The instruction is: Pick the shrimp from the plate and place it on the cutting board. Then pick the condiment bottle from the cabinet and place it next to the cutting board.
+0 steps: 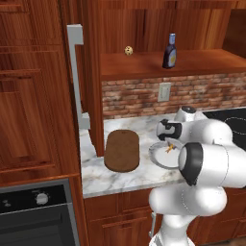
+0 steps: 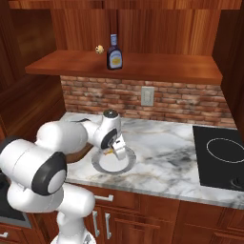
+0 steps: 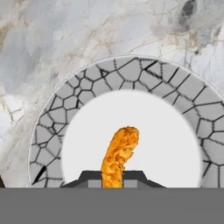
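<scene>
A: What does the left base view give that the others lack?

B: The cutting board [image 1: 122, 150], one of it, lying flat on the marble surface [image 1: 96, 178] to the left of the end effector [image 1: 169, 147], near the plate [image 1: 158, 157] but apart from it. In the right base view the arm covers that spot.

A: And the hand view?

B: The grip itself. The end effector [image 3: 112, 176] is clenched on the shrimp [image 3: 118, 155]: the two dark fingertips [image 3: 89, 178] sit tight against the orange piece's lower end, and the rest of it stands out ahead of them over the plate's white centre. In the base views the shrimp [image 1: 169, 148] is only an orange fleck at the end effector, above the plate.

A: Counts?

B: One shrimp, one plate [image 3: 192, 98], one board. Up on the cabinet [image 2: 157, 66] shelf, well above and beyond the end effector [image 2: 112, 151], one small beige ball [image 2: 99, 49] and one condiment bottle [image 2: 114, 53], standing upright, the ball just left of it.

A: Edges and room?

B: The plate [image 2: 97, 164] lies near the front edge of the surface. Right of the end effector the marble runs bare to a black cooktop [image 2: 221, 155]. The board is close to the wooden side panel at its left.
</scene>
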